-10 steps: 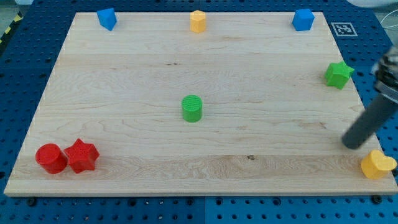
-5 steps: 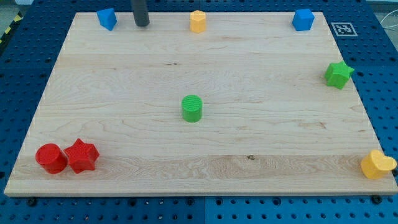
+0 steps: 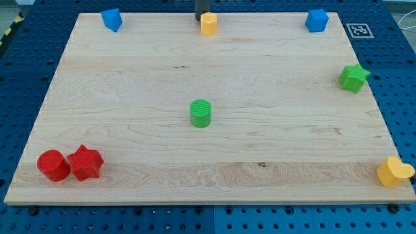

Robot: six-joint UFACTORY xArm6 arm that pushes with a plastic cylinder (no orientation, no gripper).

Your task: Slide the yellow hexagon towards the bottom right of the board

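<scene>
The yellow hexagon (image 3: pixel 208 24) sat at the middle of the board's (image 3: pixel 130 84) top edge. My tip (image 3: pixel 204 17) had swung from the top edge's left part, near the blue block (image 3: pixel 112 19) in the top left corner, to directly behind the hexagon, apparently touching it; the hexagon had nudged slightly downward. The rod grasps nothing, it only pushes. That placement suited a push down the board, though the bottom right corner, where a yellow heart (image 3: pixel 394 172) lay, remained far off.

All that shows of me is a short stretch of straight, dark grey rod ending in my tip (image 3: pixel 204 17).
</scene>
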